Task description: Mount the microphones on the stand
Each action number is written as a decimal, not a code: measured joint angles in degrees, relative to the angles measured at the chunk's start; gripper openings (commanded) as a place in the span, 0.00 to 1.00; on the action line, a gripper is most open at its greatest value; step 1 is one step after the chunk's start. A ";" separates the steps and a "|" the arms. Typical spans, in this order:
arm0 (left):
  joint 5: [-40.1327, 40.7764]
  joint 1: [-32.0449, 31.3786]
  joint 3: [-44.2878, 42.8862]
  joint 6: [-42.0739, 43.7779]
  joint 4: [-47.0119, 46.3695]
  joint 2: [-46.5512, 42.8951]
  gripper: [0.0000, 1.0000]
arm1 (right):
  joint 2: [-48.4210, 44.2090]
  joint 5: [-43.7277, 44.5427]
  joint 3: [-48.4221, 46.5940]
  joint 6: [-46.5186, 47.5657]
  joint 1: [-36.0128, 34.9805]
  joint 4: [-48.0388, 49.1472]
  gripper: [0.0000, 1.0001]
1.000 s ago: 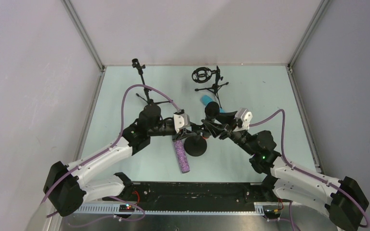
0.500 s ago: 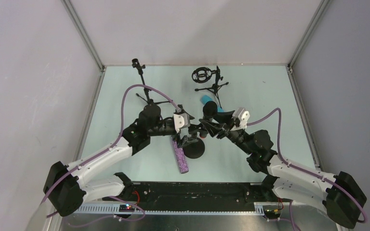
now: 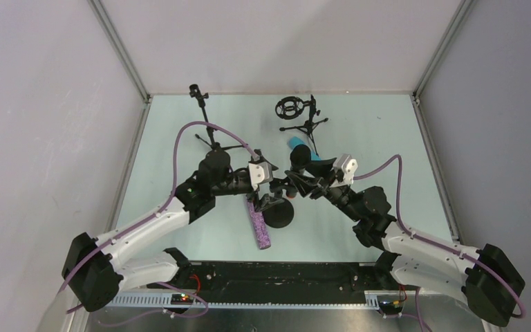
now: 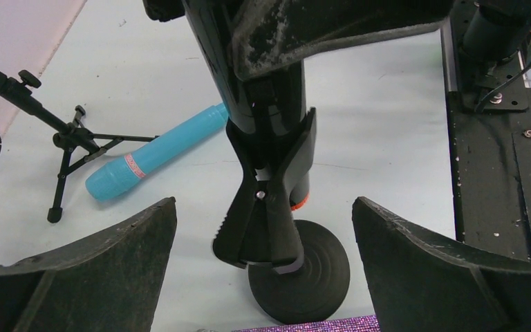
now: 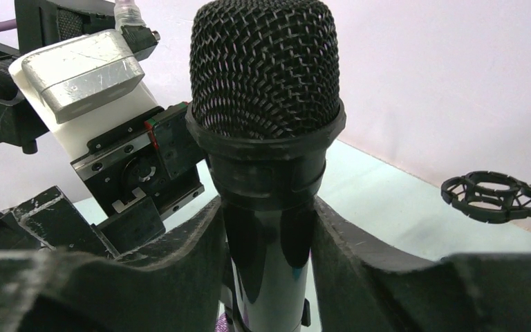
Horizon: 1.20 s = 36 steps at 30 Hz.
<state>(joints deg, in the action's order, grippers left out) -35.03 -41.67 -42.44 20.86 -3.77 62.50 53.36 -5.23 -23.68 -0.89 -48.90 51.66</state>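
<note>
The long black microphone (image 5: pixel 266 69) stands upright with my right gripper (image 5: pixel 268 207) shut on its body below the mesh head. Its lower end with the orange-red ring (image 4: pixel 301 203) sits in the black spring clip (image 4: pixel 266 200) of the round-based stand (image 4: pixel 304 273). My left gripper (image 4: pixel 263 204) is open, its fingers wide on either side of the clip and not touching it. In the top view the grippers (image 3: pixel 269 197) (image 3: pixel 297 183) meet over the stand's base (image 3: pixel 280 214). The purple glitter microphone (image 3: pixel 261 225) lies beside the base. The turquoise microphone (image 4: pixel 155 155) lies farther back.
A tripod stand with a round shock mount (image 3: pixel 288 107) stands at the back centre, close to the turquoise microphone (image 3: pixel 296 142). Another thin tripod stand (image 3: pixel 204 117) stands at the back left. Walls enclose the table on three sides.
My left gripper has opened and let go of the stand's clip. The right arm, still holding the black microphone, has shifted slightly left.
</note>
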 measured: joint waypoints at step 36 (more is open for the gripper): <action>17.07 0.00 3.39 -12.17 -1.44 -17.92 1.00 | -18.58 4.83 2.89 -1.25 -0.31 -18.25 0.99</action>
<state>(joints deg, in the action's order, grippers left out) -17.96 -41.67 -39.05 8.69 -5.21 44.58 34.79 -0.40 -20.80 -2.13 -49.21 33.41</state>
